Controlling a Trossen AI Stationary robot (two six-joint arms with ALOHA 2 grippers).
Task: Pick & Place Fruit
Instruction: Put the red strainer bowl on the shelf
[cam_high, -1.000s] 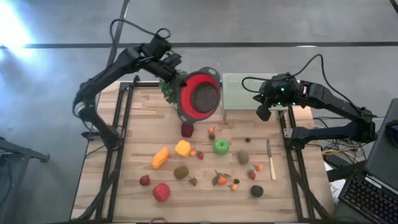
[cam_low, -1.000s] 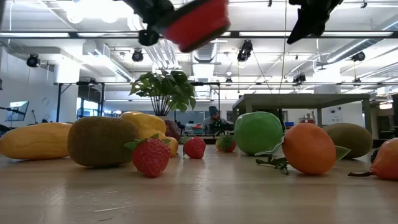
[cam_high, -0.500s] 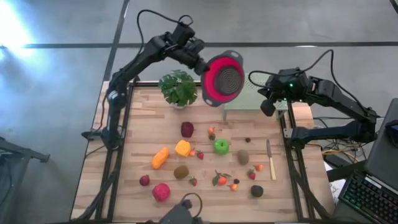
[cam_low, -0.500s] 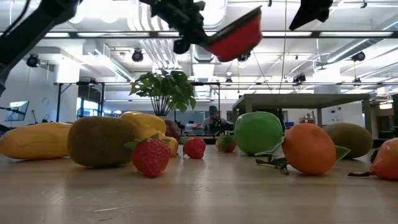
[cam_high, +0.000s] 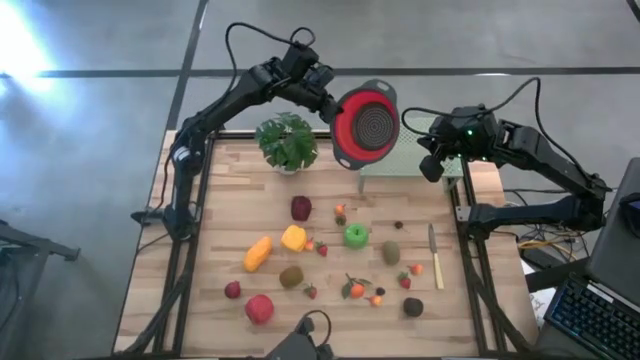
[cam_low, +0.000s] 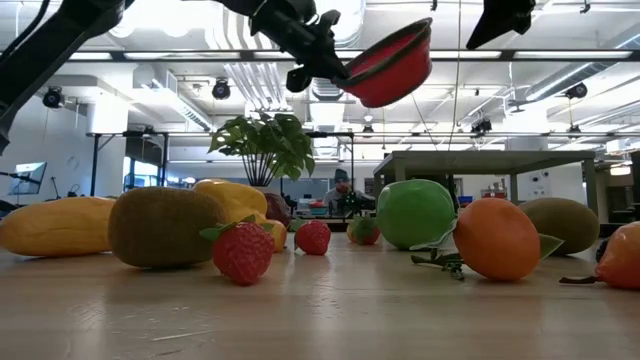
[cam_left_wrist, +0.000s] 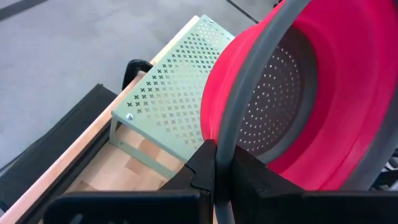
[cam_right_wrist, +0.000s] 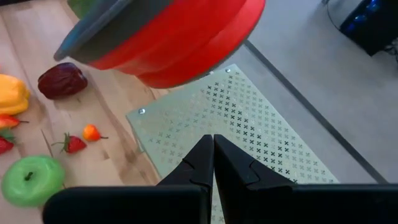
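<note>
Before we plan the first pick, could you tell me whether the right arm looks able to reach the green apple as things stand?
Probably yes. The right tool hangs shut and empty above the pale green perforated stand; the green apple lies uncovered below. The left tool holds the red colander higher up, seemingly clear of that path.

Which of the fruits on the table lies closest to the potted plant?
The dark maroon fruit, just in front of the potted plant; the yellow, orange and green fruits all sit farther out.

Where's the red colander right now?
In the high view the red colander is up in the air at the table's far edge, held by its grey rim in the left gripper, between the potted plant and the pale green perforated shelf.
</note>
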